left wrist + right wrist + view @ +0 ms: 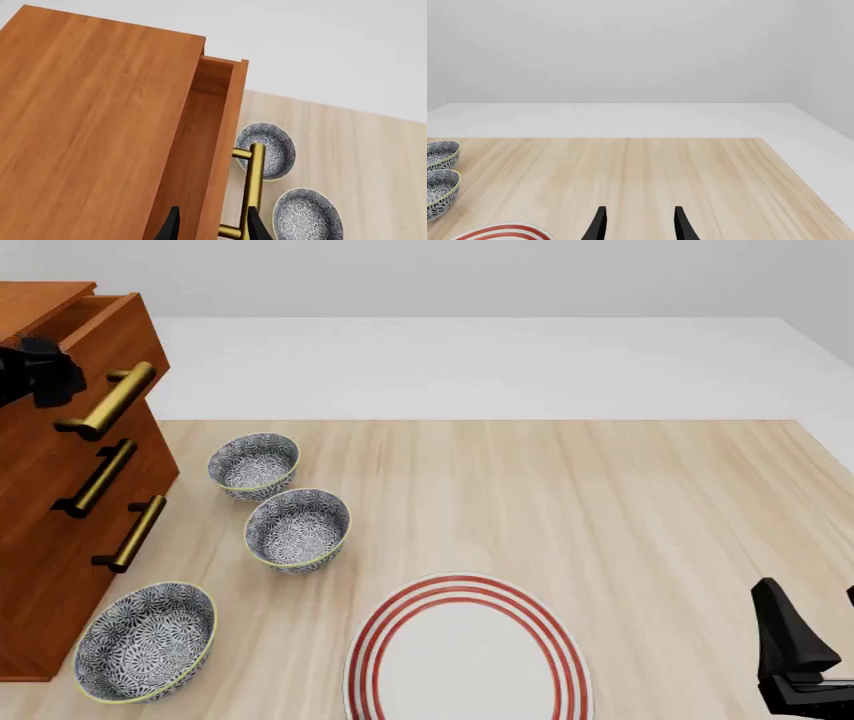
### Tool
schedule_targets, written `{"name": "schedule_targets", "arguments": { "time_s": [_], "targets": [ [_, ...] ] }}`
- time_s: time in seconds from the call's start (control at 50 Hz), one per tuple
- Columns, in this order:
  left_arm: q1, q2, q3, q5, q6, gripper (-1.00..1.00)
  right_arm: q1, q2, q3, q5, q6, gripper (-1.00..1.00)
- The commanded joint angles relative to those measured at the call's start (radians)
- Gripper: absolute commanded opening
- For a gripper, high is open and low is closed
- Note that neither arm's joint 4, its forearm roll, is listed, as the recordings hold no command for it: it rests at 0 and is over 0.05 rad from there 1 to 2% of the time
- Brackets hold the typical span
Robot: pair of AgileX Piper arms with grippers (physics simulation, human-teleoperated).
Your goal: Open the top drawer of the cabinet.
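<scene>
My left pincer [212, 227], the farther one, is open around the front of the top drawer [217, 150] at the table's nine o'clock edge, its brass handle [252, 192] running straight along my fingers.

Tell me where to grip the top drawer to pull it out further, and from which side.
Grip the top drawer by its brass bar handle, mid-span between the two posts. The bar stands off the drawer front, leaving a gap for a finger behind it. Come from the open table side facing the cabinet, jaws straddling the bar.
</scene>
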Motion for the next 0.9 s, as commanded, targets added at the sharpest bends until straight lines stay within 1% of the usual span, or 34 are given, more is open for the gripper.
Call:
{"name": "schedule_targets", "arguments": {
  "time_s": [0.02, 0.28, 0.3, 0.36, 0.38, 0.42, 0.44, 0.6, 0.74, 0.82, 0.88, 0.9],
  "targets": [
    [-0.004, 0.017, 0.011, -0.013, 0.001, 1.00, 0.000, 0.000, 0.000, 0.000, 0.000, 1.00],
    [-0.027, 0.043, 0.032, -0.024, 0.001, 1.00, 0.000, 0.000, 0.000, 0.000, 0.000, 1.00],
    [-0.034, 0.047, 0.034, -0.023, -0.009, 1.00, 0.000, 0.000, 0.000, 0.000, 0.000, 1.00],
    [-0.044, 0.055, 0.042, -0.026, -0.010, 1.00, 0.000, 0.000, 0.000, 0.000, 0.000, 1.00],
    [-0.058, 0.061, 0.048, -0.025, -0.022, 1.00, 0.000, 0.000, 0.000, 0.000, 0.000, 1.00],
    [-0.057, 0.071, 0.053, -0.033, -0.018, 1.00, 0.000, 0.000, 0.000, 0.000, 0.000, 1.00],
    [-0.073, 0.073, 0.059, -0.030, -0.032, 1.00, 0.000, 0.000, 0.000, 0.000, 0.000, 1.00],
    [-0.075, 0.097, 0.059, -0.043, -0.034, 1.00, 0.000, 0.000, 0.000, 0.000, 0.000, 1.00],
    [-0.077, 0.096, 0.052, -0.031, -0.038, 1.00, 0.000, 0.000, 0.000, 0.000, 0.000, 1.00],
    [-0.075, 0.106, 0.038, -0.017, -0.022, 1.00, 0.000, 0.000, 0.000, 0.000, 0.000, 1.00],
    [-0.079, 0.112, 0.035, -0.014, -0.031, 1.00, 0.000, 0.000, 0.000, 0.000, 0.000, 1.00],
    [-0.076, 0.116, 0.035, -0.015, -0.020, 1.00, 0.000, 0.000, 0.000, 0.000, 0.000, 1.00]
  ]
}}
